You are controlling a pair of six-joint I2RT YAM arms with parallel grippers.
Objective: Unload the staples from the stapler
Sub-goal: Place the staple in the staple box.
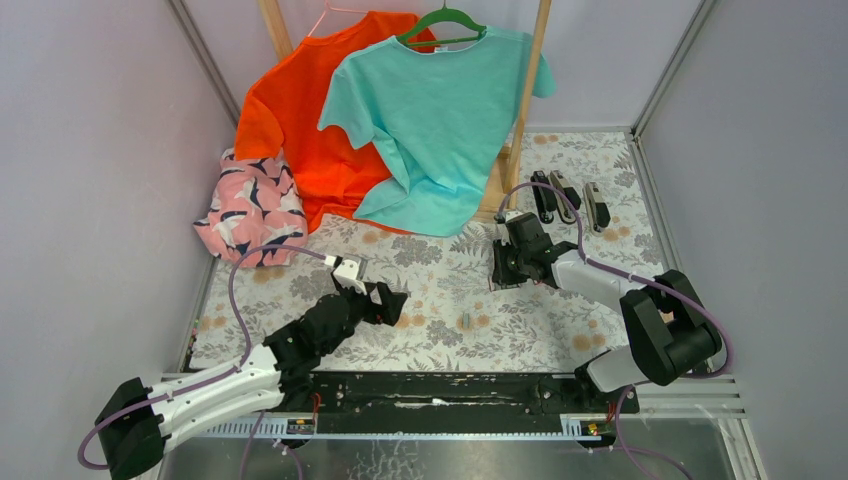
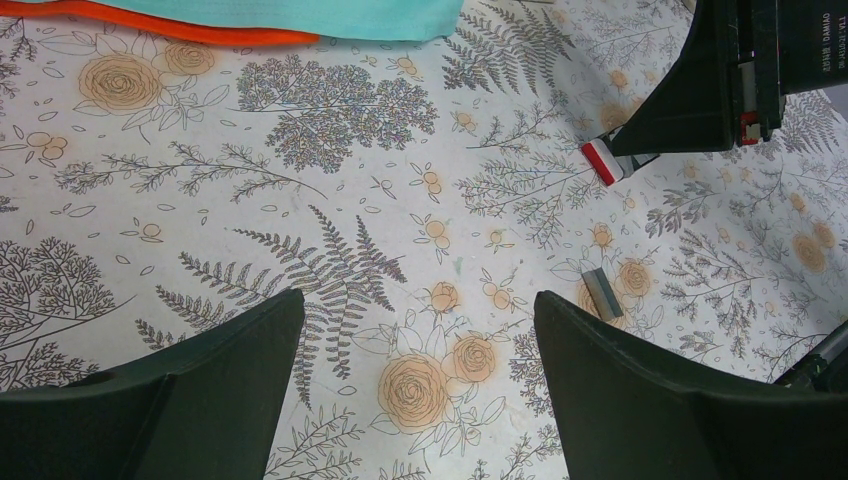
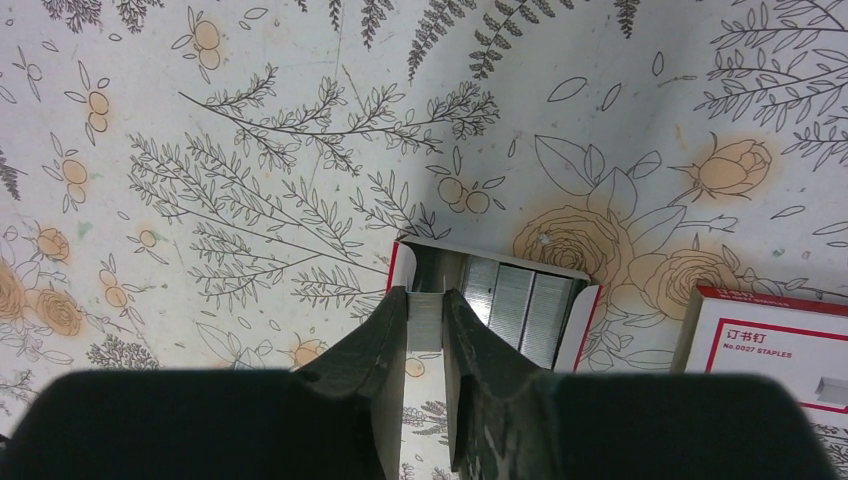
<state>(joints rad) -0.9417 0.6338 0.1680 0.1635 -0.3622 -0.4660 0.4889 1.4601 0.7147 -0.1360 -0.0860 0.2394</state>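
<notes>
My right gripper (image 3: 427, 300) is shut on a short silver strip of staples (image 3: 426, 320). It holds the strip just over the left end of a small open white-and-red box (image 3: 575, 320) with more silver strips (image 3: 512, 300) lying in it. In the top view this gripper (image 1: 500, 268) is right of the table's centre. Another loose strip of staples (image 2: 603, 292) (image 1: 466, 321) lies on the cloth between the arms. My left gripper (image 2: 420, 300) (image 1: 390, 300) is open and empty, low over the cloth, left of that strip. Three black staplers (image 1: 563, 192) lie at the back right.
A closed white-and-red staples box (image 3: 770, 350) sits right of the open one. An orange shirt (image 1: 300, 120) and a teal shirt (image 1: 440, 110) hang on a wooden rack at the back. A pink patterned cloth (image 1: 250, 205) lies at the back left. Grey walls enclose the table.
</notes>
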